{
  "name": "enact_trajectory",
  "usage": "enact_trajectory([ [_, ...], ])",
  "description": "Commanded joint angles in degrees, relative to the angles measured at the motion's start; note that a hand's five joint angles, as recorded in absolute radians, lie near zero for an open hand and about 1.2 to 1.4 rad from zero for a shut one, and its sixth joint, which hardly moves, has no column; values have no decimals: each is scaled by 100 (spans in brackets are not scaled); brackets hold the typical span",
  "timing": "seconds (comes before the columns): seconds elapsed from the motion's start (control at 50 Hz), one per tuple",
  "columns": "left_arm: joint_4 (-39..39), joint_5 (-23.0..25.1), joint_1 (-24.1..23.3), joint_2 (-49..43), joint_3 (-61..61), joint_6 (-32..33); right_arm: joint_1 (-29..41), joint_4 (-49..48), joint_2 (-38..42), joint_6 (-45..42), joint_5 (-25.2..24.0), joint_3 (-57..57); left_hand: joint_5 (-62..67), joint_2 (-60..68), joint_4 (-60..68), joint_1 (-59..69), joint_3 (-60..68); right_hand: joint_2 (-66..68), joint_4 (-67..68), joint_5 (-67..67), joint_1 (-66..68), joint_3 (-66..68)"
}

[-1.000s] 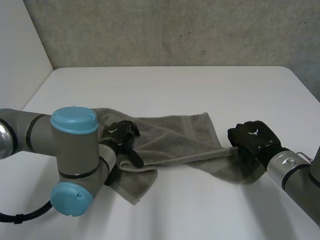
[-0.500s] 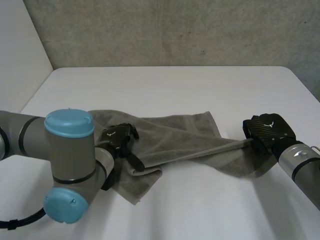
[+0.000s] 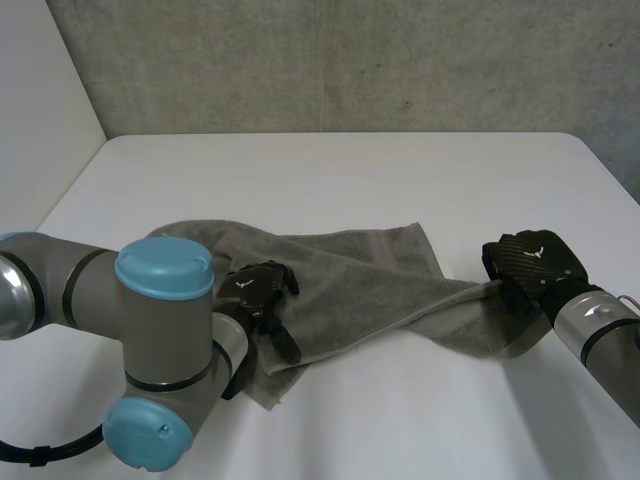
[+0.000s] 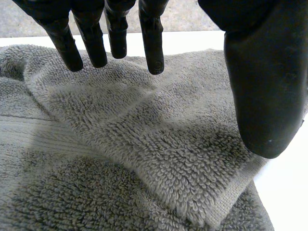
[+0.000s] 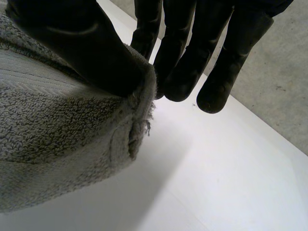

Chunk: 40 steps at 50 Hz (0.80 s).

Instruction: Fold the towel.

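A grey towel (image 3: 360, 280) lies rumpled across the white table (image 3: 340, 175), stretched from left to right. My left hand (image 3: 262, 288) rests over its left part, fingers straight and open. In the left wrist view its fingers (image 4: 151, 43) hover just above a folded corner of the towel (image 4: 144, 159), with the thumb (image 4: 264, 91) beside it. My right hand (image 3: 530, 265) holds the towel's right end. In the right wrist view its thumb (image 5: 86, 48) pinches the towel's edge (image 5: 53, 139) against the fingers (image 5: 180, 62), lifting it slightly off the table.
My left arm's big grey joint (image 3: 165, 340) stands close in front of the towel's left end. A grey wall (image 3: 350, 60) rises behind the table's far edge, and a pale wall (image 3: 40, 110) stands at the left.
My right hand has pulled the towel's end to the right, drawing the cloth out. My left hand and arm have shifted slightly right and toward the table's front over the towel.
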Motion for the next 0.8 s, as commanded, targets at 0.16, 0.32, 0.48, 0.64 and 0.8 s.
enact_trajectory([
  [0.16,-14,10,-128,-139,-48,564,-22,-8,0,0,0,6,-6,-145,-184,-183,-169,398,308,313,372,335],
  [0.32,4,-8,-225,-227,-13,696,-22,-8,0,0,0,6,10,-128,-168,-166,-152,398,308,313,372,335],
  [0.48,4,-17,-225,-306,31,696,-5,-8,9,0,0,15,1466,1328,1288,1289,1303,398,308,313,372,335],
  [0.64,4,-25,-155,-123,66,600,-5,-8,9,0,0,15,6547,6408,6368,6370,6384,398,308,313,372,335],
  [0.8,-5,1,21,652,66,582,13,62,-132,0,35,-82,6619,6481,6441,6442,6456,398,308,313,372,335],
])
